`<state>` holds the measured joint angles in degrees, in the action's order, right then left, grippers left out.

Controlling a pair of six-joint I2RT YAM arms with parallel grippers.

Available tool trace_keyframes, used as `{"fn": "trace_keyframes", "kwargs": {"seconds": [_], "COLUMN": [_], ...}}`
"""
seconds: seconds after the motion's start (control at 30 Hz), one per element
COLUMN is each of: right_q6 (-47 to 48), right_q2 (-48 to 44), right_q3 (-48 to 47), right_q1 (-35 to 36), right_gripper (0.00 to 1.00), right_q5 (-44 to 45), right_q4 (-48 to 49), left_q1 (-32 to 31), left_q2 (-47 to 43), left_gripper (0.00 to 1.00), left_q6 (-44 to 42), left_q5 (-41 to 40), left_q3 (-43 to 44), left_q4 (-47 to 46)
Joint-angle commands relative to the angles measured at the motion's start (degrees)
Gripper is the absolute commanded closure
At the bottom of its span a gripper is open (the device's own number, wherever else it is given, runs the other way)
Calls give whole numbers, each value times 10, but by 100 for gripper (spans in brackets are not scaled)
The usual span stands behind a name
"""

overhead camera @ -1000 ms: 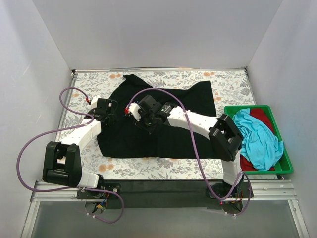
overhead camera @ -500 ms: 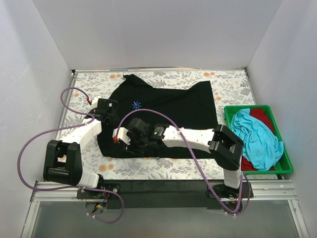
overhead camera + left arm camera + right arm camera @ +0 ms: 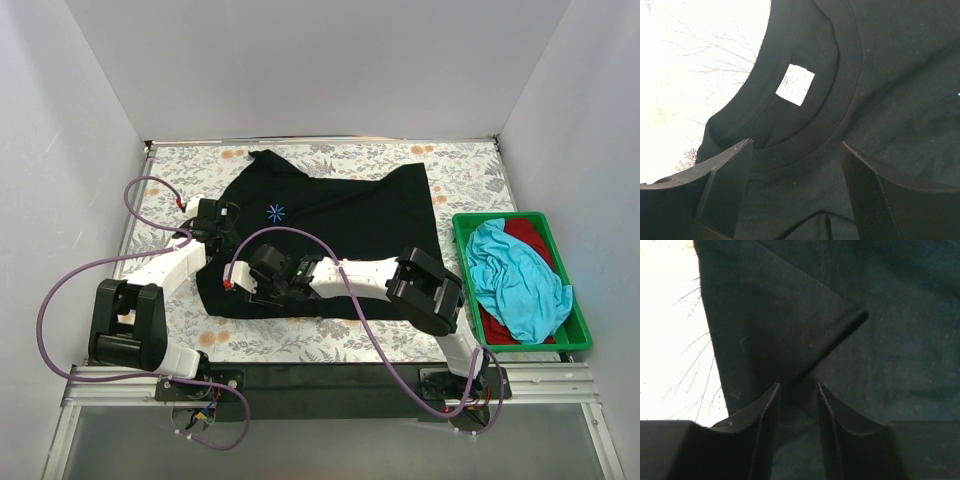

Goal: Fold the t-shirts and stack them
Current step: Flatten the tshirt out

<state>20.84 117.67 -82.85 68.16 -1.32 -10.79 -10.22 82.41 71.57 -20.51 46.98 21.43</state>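
1. I see a large black cloth t-shirt [image 3: 350,220] spread flat on the floral-patterned table [image 3: 460,170]. Its small blue starburst mark [image 3: 276,211] faces up.
2. My left gripper [image 3: 797,150] hovers over that shirt's collar, just short of the white neck label [image 3: 795,84]. Its jaws are wide apart with nothing between them.
3. My right gripper [image 3: 799,387] is low over the shirt's near side, toward its left corner. Its fingers stand a narrow gap apart, astride a raised fold of its cloth. I cannot tell whether the fold is pinched.
4. Off the shirt's right edge, a green plastic tray [image 3: 497,215] holds a crumpled turquoise t-shirt [image 3: 515,275] lying over a red t-shirt [image 3: 528,232].
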Motion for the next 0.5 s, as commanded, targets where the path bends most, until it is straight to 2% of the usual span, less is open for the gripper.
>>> {"fn": "trace_keyframes", "kwargs": {"seconds": [0.0,0.23,0.37,0.47], "right_q6": [3,4,6,4], "right_q2": [11,18,12,-4], "right_q3": [-20,-16,-13,-7], "right_q1": [1,2,1,1], "right_gripper": [65,80,96,99], "right_q5": [11,51,56,47], "right_q4": [39,52,54,54], "left_q1": [3,3,3,3], "left_q2": [-1,-1,-1,-1], "left_gripper": [35,35,35,35], "left_q6": [-1,-2,-3,-3], "left_q5": [-8,-6,-4,-3], "left_q3": [7,7,7,7], "left_q4": [-2,0,0,0]}}
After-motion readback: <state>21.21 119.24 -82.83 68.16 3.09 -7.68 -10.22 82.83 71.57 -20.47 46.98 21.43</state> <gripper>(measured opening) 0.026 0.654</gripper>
